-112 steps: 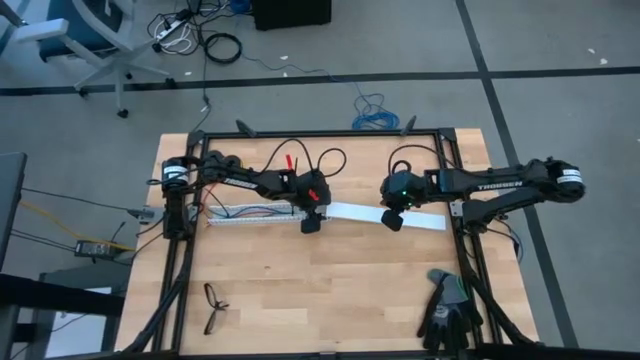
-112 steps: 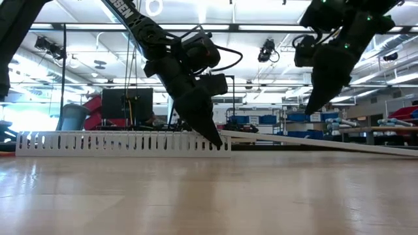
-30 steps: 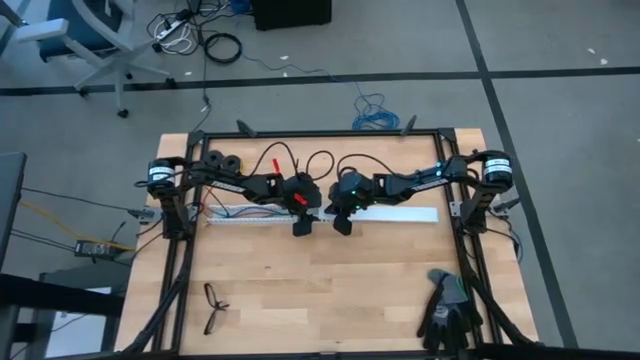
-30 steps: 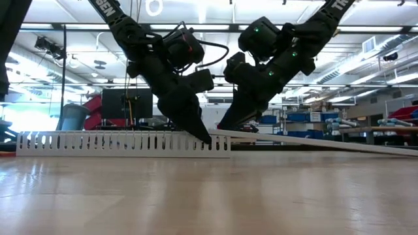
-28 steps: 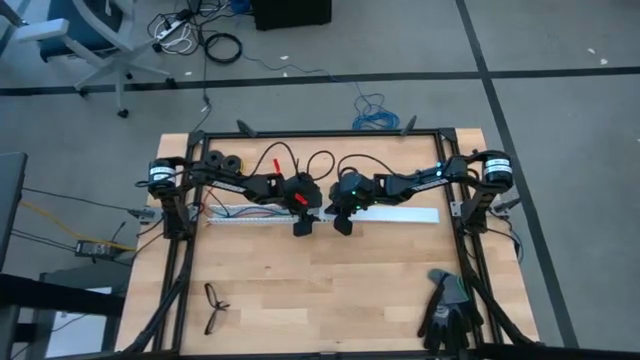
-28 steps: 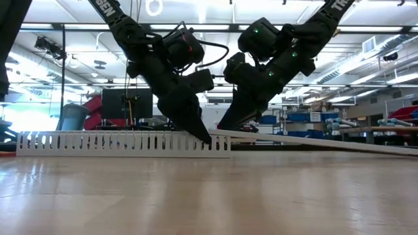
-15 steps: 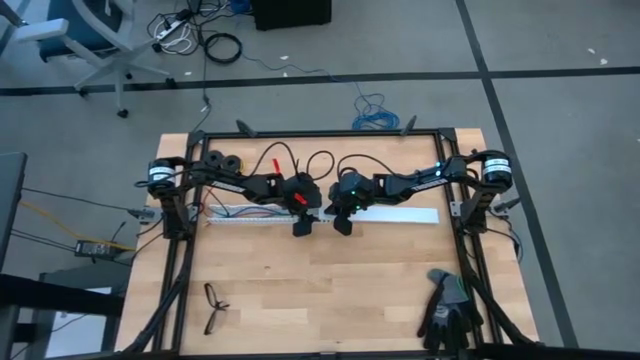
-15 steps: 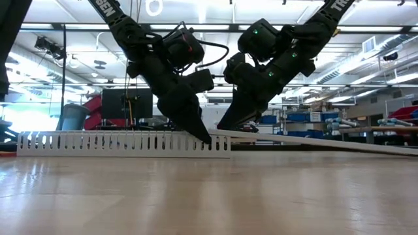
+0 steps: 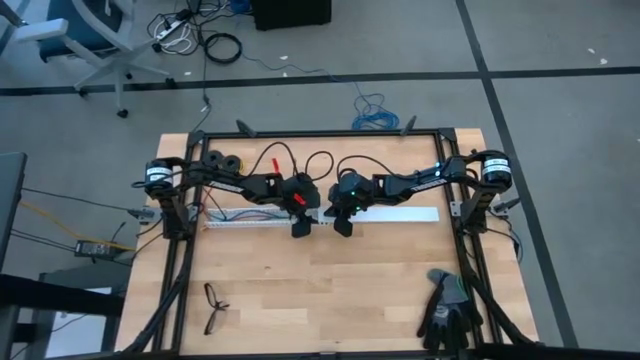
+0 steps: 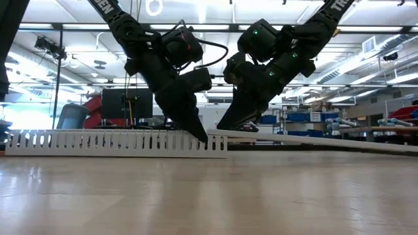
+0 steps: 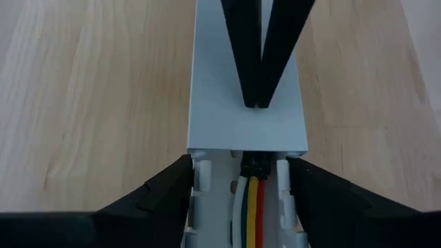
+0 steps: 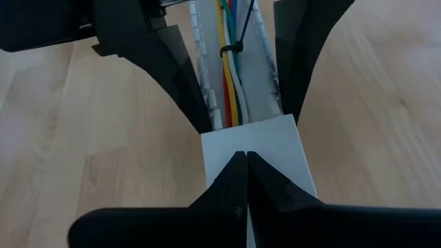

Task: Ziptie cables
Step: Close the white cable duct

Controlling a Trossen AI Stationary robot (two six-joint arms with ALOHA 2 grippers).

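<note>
1. cables [image 12: 230, 89] lie in the slotted strip [image 9: 250, 217] at frame centre, between the left hand [image 11: 242, 180] fingers, spread astride the strip.
2. right hand [image 12: 247, 157], fingers together, presses the flat cover [image 9: 395, 214] just beside them.

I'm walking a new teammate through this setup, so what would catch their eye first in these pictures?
Probably the two dark arms meeting nose to nose at the middle of the table, over the white slotted strip. The left gripper straddles its end, where the cables lie inside; the shut right gripper presses on the flat white cover. Black eyeglasses and dark gloves lie near the front edge.
</note>
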